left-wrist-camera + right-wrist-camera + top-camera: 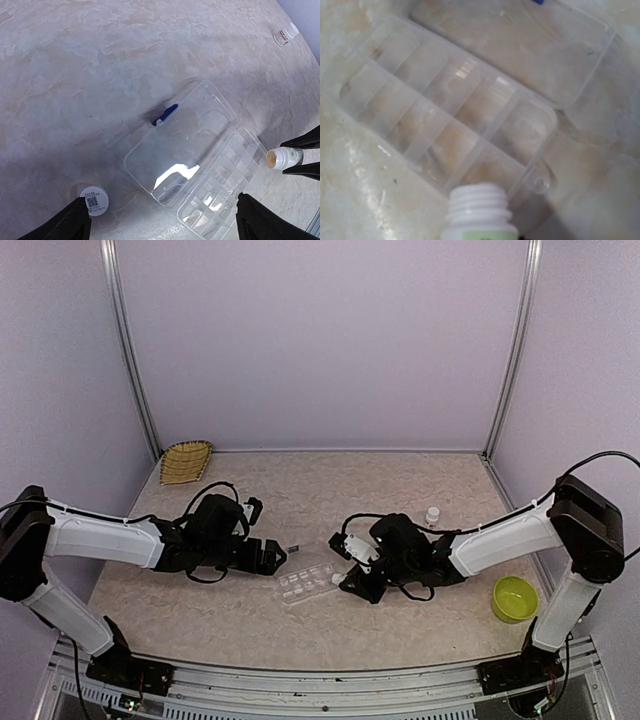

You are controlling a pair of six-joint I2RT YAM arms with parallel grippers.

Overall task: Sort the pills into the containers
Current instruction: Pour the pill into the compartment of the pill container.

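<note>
The clear organizer box (303,583) lies open between the arms, its lid (180,145) folded flat beside the rows of containers (227,187). The same containers (440,115) fill the right wrist view, and I see no loose pills in them. My right gripper (350,568) is shut on a small white uncapped bottle (479,212), tilted with its mouth at the box's end. Orange-yellow pills (271,159) show inside that mouth. My left gripper (167,227) hangs open above the box's near corner, holding nothing.
A white bottle cap (94,200) lies by my left finger. A second white bottle (432,514) stands farther back on the right. The yellow-green bowl (514,598) sits front right, and a woven tray (186,461) back left. A blue latch (165,114) marks the lid's edge.
</note>
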